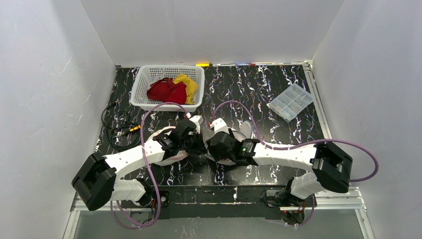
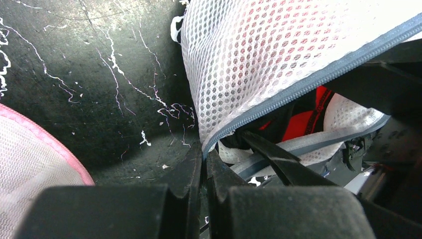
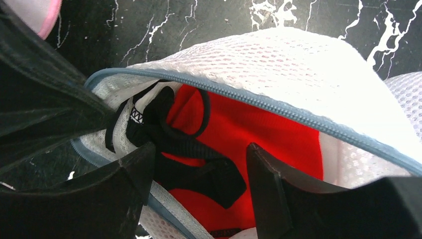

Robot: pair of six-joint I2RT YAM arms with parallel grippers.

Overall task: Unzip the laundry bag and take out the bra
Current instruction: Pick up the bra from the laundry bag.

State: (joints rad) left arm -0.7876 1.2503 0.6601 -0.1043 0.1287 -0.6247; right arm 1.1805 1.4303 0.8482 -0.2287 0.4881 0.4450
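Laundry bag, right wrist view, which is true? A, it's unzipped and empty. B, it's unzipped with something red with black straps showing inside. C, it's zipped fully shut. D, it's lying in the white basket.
B: the laundry bag gapes along its grey zipper, and the red bra with black straps shows inside, just ahead of the open right gripper.

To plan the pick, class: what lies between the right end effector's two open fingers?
The red fabric bra and its black strap, inside the unzipped white mesh laundry bag; the right wrist view shows it.
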